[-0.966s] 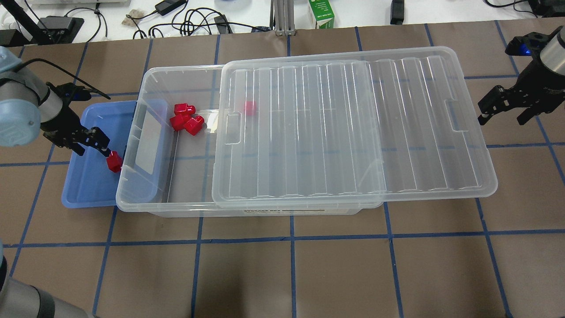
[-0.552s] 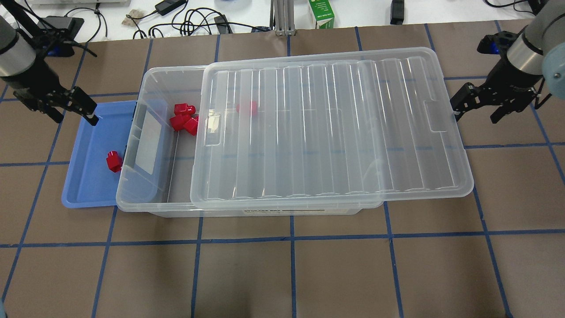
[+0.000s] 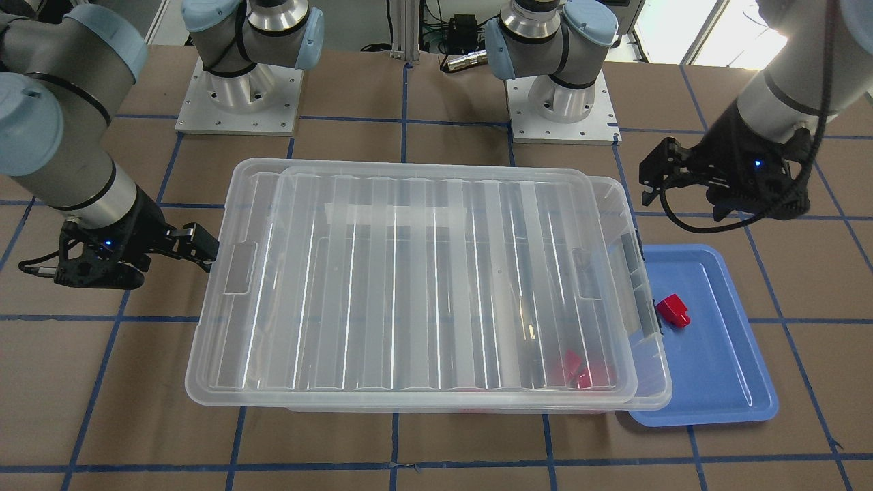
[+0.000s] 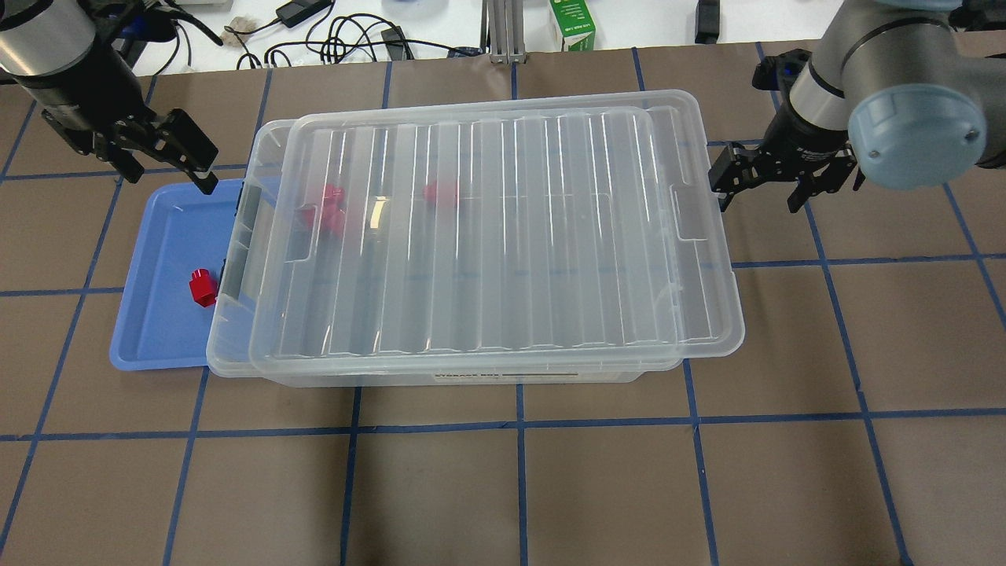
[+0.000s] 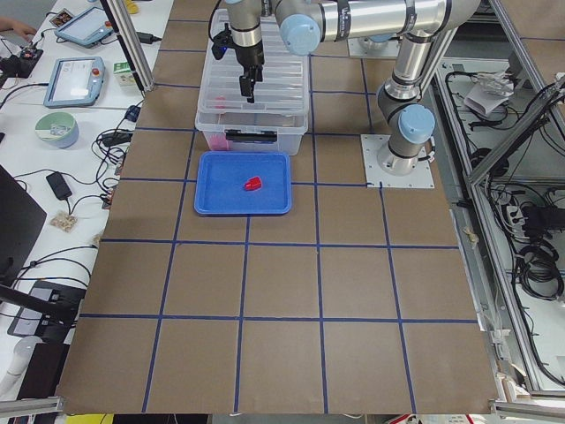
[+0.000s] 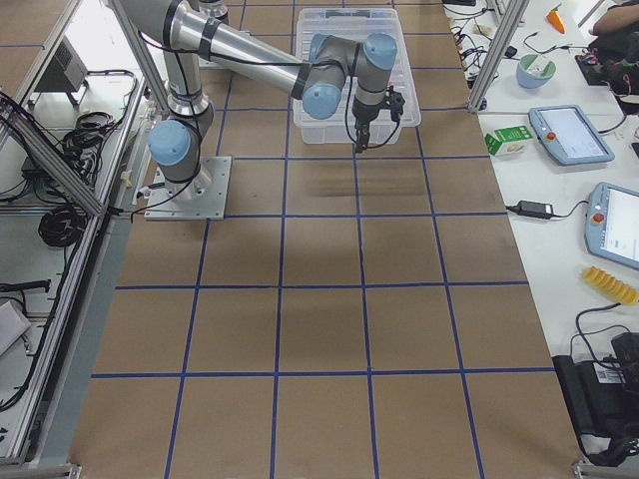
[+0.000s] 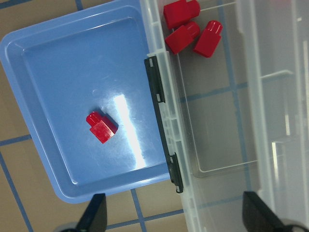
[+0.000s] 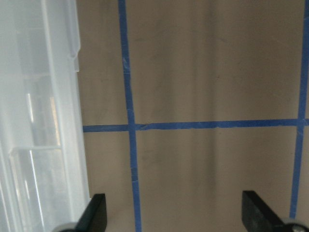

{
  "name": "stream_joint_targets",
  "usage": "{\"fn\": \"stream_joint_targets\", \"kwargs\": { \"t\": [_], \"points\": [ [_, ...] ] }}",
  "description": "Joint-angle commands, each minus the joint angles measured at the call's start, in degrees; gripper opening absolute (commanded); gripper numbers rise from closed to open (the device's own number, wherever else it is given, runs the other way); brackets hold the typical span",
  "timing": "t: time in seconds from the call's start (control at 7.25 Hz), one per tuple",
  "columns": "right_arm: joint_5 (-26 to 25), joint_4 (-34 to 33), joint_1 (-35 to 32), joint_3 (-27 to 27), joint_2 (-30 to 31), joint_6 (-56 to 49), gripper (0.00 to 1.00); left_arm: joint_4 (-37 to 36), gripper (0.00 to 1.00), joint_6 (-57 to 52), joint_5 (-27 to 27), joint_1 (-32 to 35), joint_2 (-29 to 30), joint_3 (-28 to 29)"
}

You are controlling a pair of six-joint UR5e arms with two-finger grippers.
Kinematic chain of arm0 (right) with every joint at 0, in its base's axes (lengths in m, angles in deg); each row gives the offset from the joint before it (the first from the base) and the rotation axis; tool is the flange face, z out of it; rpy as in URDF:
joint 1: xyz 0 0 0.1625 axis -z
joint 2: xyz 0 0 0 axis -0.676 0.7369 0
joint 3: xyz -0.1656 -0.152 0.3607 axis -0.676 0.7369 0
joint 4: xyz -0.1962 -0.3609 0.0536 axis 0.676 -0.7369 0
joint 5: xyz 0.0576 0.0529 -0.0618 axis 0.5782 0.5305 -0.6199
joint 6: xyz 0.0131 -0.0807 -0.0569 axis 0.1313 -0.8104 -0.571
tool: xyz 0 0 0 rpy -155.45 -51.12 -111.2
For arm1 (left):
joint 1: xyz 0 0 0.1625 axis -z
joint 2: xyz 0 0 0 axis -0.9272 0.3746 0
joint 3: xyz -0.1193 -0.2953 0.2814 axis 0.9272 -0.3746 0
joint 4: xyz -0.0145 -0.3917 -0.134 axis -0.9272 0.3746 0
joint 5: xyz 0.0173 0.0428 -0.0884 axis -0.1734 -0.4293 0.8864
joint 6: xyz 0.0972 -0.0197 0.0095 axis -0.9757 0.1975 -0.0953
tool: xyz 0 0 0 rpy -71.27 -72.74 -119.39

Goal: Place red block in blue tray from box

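Observation:
One red block (image 4: 202,287) lies alone in the blue tray (image 4: 157,330), close to the box's left end; it also shows in the left wrist view (image 7: 101,128) and the front view (image 3: 673,310). The clear box (image 4: 471,376) is almost fully covered by its ribbed lid (image 4: 503,236). Several more red blocks (image 4: 330,208) show blurred under the lid. My left gripper (image 4: 167,169) is open and empty above the tray's far edge. My right gripper (image 4: 758,189) is open and empty just beyond the lid's right edge.
A green carton (image 4: 572,23) and cables lie on the white bench beyond the table's far edge. Blue tape lines grid the brown table. The tray (image 3: 723,368) is tucked partly under the box's end.
The left gripper left the red block in the tray and moved up to the tray's far edge. The lid slid left over the box, with the right gripper following behind it.

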Motion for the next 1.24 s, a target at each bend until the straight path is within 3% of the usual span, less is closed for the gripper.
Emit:
{"fn": "stream_joint_targets", "kwargs": {
  "t": [0.0, 0.41, 0.97, 1.1],
  "points": [
    [-0.8, -3.1, -5.0, 0.0, -0.2, 2.1, 1.0, 0.0, 1.0, 12.2, -0.3, 7.1, -0.7, -0.1],
    [-1.0, -3.1, -4.8, 2.5, 0.3, 1.6, 1.0, -0.1, 1.0, 15.3, -0.3, 9.9, -2.7, -0.1],
    [-1.5, 7.2, -6.4, 6.9, 12.6, 3.4, 1.0, -0.5, 1.0, 15.4, 0.1, 10.0, -4.2, 0.0],
    [-2.0, 8.1, -8.2, 7.0, 13.3, 4.6, 1.0, -0.6, 1.0, 15.4, 0.3, 10.0, -4.2, -0.5]
  ]
}}
